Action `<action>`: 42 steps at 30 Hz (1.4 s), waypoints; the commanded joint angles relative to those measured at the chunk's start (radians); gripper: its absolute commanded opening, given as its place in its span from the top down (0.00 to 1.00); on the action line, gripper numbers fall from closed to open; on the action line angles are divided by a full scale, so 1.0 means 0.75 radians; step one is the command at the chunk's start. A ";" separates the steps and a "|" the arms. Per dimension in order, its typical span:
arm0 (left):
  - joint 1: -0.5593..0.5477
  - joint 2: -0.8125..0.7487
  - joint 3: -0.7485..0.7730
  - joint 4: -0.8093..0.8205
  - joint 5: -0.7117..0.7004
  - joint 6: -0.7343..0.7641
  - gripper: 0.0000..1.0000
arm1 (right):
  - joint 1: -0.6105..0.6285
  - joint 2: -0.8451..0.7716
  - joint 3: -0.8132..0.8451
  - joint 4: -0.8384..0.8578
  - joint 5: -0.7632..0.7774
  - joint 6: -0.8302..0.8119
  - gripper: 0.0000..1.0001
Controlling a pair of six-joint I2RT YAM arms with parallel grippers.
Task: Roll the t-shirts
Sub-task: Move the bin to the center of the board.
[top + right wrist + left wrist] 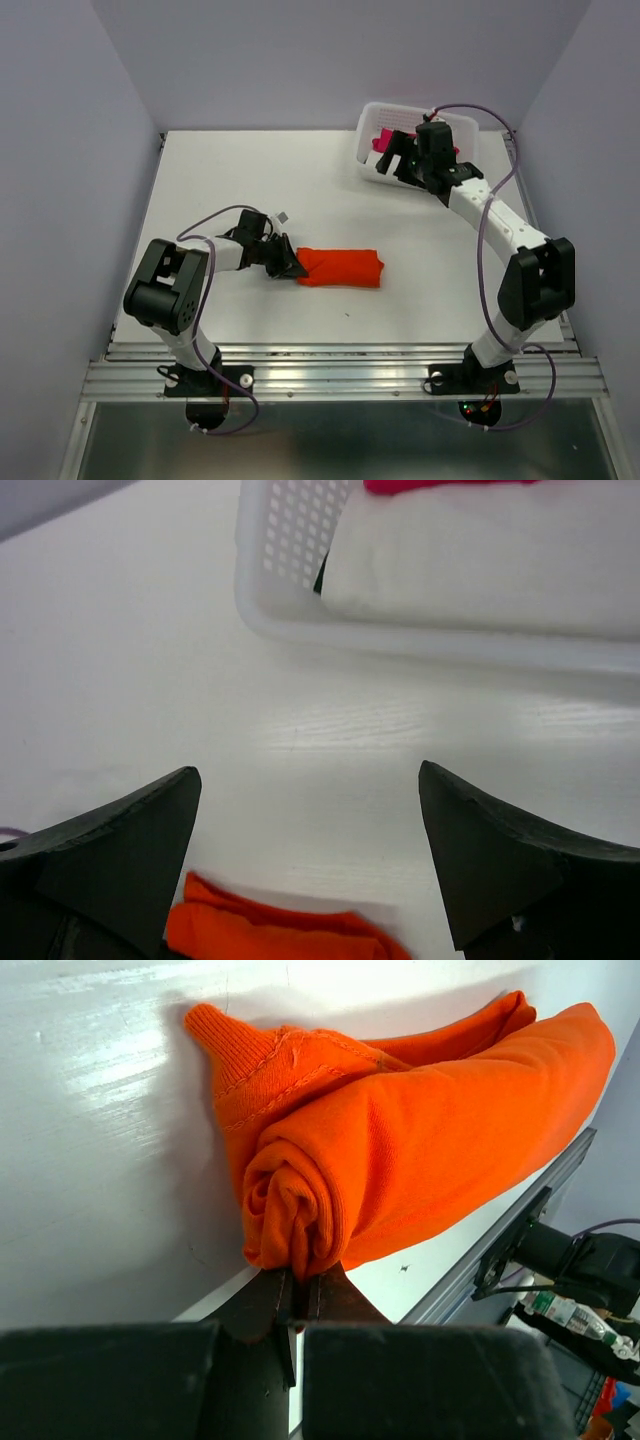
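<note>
— Where does the t-shirt lie?

— The orange-red t-shirt (340, 268) is rolled into a short bundle on the white table (250, 180). It sits near the middle, somewhat toward the near edge, with its length running left to right.

— And the left gripper?

— The left gripper (288, 262) is at the roll's left end, touching it. In the left wrist view the spiral end of the roll faces the camera. The two fingers (265, 1305) are drawn almost together, with a pinch of fabric from the bottom of the spiral caught between them. So the gripper is clamped on the shirt. A ribbed edge sticks out from the roll on the side away from the jaws.

— What about the right gripper?

— The right gripper (400, 160) is well apart from the shirt, toward the far edge of the table, just short of the white basket (372, 115). Its jaws stand wide apart and hold nothing. In its wrist view the shirt shows only as an orange strip at the bottom edge.

— What is in the basket?

— A magenta-pink cloth (450, 485) and a white cloth (480, 580) lie inside.
</note>
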 commanded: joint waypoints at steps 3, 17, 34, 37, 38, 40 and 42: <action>-0.007 0.000 0.039 -0.138 0.024 0.103 1.00 | -0.088 0.246 0.310 -0.083 0.069 -0.047 0.04; -0.007 -0.027 0.028 -0.151 0.000 0.105 1.00 | -0.162 0.702 0.837 -0.314 -0.277 -0.096 0.00; -0.011 -0.025 0.043 -0.151 -0.012 0.109 1.00 | -0.162 0.512 0.489 -0.265 -0.555 -0.120 0.00; -0.011 -0.025 0.041 -0.151 -0.012 0.109 1.00 | -0.162 0.455 0.413 -0.245 -0.577 -0.104 0.00; -0.011 -0.025 0.041 -0.151 -0.012 0.109 1.00 | -0.162 0.443 0.391 -0.240 -0.584 -0.098 0.00; -0.009 -0.023 0.043 -0.153 -0.016 0.109 1.00 | -0.162 0.390 0.315 -0.224 -0.592 -0.065 0.00; -0.011 -0.023 0.043 -0.151 -0.018 0.109 1.00 | -0.162 0.332 0.221 -0.175 -0.610 -0.034 0.00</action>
